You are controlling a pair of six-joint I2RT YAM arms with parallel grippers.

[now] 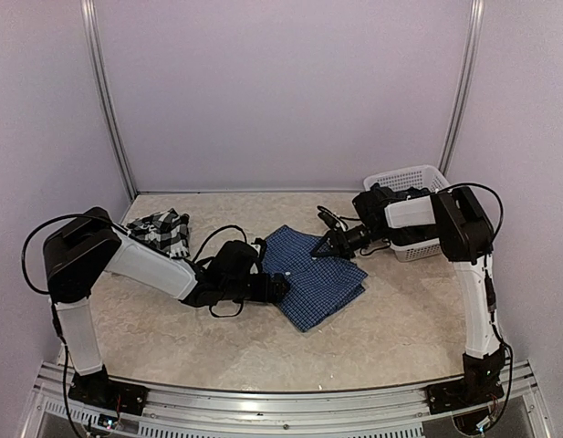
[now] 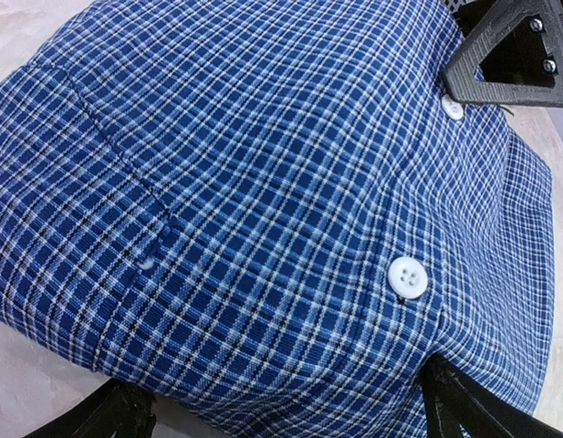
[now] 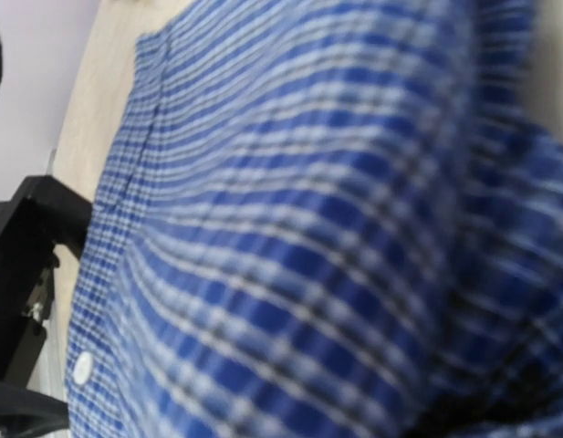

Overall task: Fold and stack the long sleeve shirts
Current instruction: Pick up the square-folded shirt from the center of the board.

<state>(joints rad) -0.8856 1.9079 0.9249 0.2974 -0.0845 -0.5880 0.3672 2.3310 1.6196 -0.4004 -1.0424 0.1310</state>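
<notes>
The blue checked long sleeve shirt (image 1: 313,274) lies folded mid-table. My left gripper (image 1: 279,287) is at its left edge, open wide, with the folded edge between its fingers (image 2: 463,411). White buttons (image 2: 408,276) show on the cloth. My right gripper (image 1: 328,245) is pressed against the shirt's far right edge. In the right wrist view blurred blue cloth (image 3: 308,237) fills most of the frame. The black-and-white plaid long sleeve shirt (image 1: 162,230) lies crumpled at the back left, apart from both grippers.
A white plastic basket (image 1: 413,210) stands at the back right, just behind the right arm. A black cable (image 1: 213,239) loops over the table beside the left arm. Walls close in the back and both sides.
</notes>
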